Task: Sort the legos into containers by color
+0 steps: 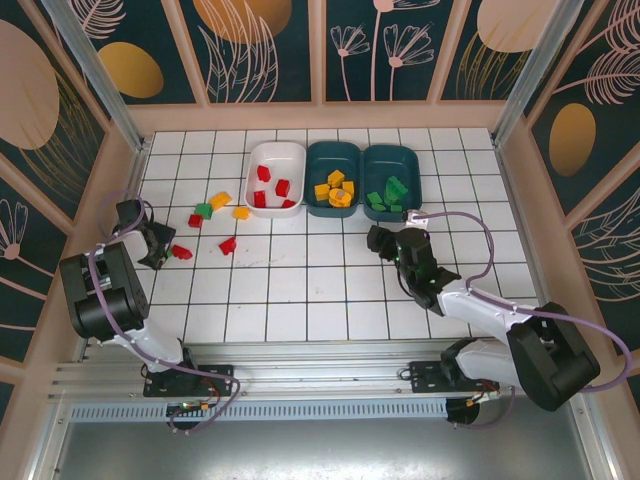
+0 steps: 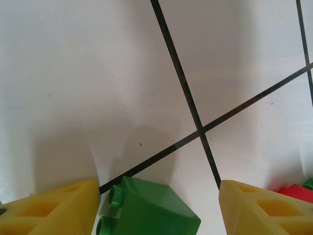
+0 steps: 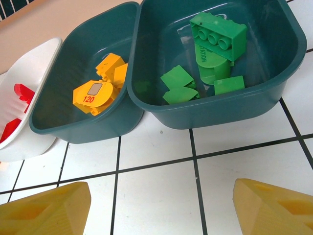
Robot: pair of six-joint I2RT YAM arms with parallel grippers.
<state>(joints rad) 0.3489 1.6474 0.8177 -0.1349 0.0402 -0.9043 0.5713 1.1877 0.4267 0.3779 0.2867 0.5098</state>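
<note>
White tiles with dark joints cover the counter (image 1: 330, 290), and patterned walls close it on three sides. At the far edge, the three containers stand side by side. The white container (image 1: 249, 175) has several red legos in it, the middle teal container (image 1: 335, 144) has the yellow-orange ones, and the right teal container (image 1: 392, 148) has the green ones. I see no wrong colour in any of them, so I judge that the bigger part of the sorting is done.

What is left lies loose on the left part of the counter, as seen from above: a yellow-orange pair (image 1: 220, 200), a small green one (image 1: 203, 210) touching a red one (image 1: 195, 220), and two more red legos (image 1: 228, 245) nearer to me.

My left pincer (image 2: 157, 182) is open and low over the tiles, with a green lego (image 2: 146, 210) between its fingers. One finger is just beside the studs and the other is apart, so nothing is gripped yet. My right pincer (image 3: 161, 196) is open and empty, just in front of the teal containers.
</note>
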